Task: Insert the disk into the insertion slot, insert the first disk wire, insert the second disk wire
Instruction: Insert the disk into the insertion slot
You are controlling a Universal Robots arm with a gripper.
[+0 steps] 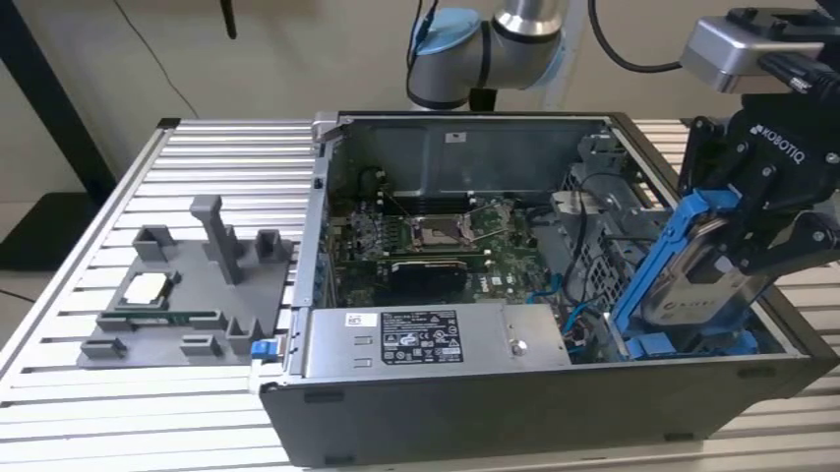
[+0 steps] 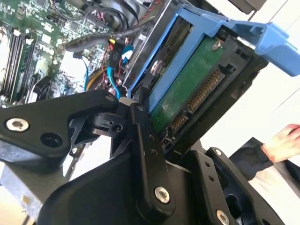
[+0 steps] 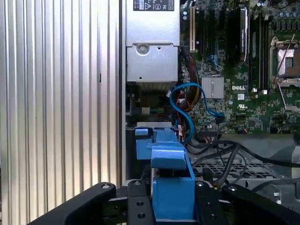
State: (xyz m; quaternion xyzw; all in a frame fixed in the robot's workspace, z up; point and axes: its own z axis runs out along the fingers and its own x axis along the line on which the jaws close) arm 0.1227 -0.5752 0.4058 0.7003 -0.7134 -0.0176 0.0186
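Between my gripper's [image 1: 750, 254] fingers: the disk [image 1: 693, 287], clamped tight by its blue caddy and held steeply tilted, not flat. Directly below my gripper, the disk's lower end dips toward the insertion slot [image 1: 690, 346] w/ blue tabs, in a corner of the computer case [image 1: 525, 403]; can't tell if they're touching. Blue cables [image 3: 183, 103] & motherboard [image 3: 243, 84] lie beyond the slot.
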